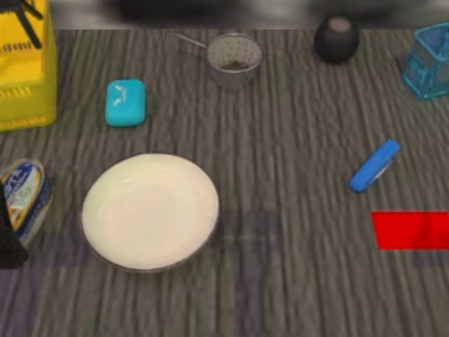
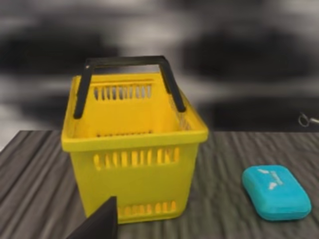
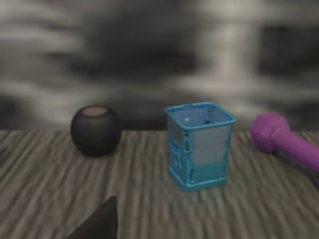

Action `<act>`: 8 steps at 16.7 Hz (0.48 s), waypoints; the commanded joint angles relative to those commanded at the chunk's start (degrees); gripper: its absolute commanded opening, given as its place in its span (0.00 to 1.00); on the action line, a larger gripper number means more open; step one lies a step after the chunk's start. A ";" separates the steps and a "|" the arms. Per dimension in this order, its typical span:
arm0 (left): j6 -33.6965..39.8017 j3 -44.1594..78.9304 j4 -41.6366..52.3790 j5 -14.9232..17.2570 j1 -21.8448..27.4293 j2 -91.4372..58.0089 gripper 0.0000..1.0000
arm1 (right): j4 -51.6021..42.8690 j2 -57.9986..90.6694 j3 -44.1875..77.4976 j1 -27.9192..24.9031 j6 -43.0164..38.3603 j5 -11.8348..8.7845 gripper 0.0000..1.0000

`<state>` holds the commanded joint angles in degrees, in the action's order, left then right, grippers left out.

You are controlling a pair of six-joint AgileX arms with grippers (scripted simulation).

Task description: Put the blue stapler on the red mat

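1. The blue stapler (image 1: 374,166) lies tilted on the bench (image 1: 295,140) at about 3 o'clock, just above the red mat (image 1: 410,229), apart from it.
2. Neither tool's opening can be told; nothing is held.

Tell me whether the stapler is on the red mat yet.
Not yet. In the top view the blue stapler lies slanted on the bare table, above the red mat and apart from it.
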<state>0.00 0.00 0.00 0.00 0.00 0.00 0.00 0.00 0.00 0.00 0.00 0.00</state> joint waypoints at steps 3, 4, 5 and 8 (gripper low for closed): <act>0.00 0.00 0.00 0.00 0.00 0.00 1.00 | -0.42 0.56 0.57 -0.12 -0.38 -0.02 1.00; 0.00 0.00 0.00 0.00 0.00 0.00 1.00 | -1.28 1.72 1.75 -0.34 -1.17 -0.04 1.00; 0.00 0.00 0.00 0.00 0.00 0.00 1.00 | -2.55 3.48 3.53 -0.65 -2.32 -0.06 1.00; 0.00 0.00 0.00 0.00 0.00 0.00 1.00 | -8.55 12.41 12.49 -1.95 -7.65 0.00 1.00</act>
<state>0.00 0.00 0.00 0.00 0.00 0.00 -8.55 12.41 12.49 -1.95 -7.65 0.00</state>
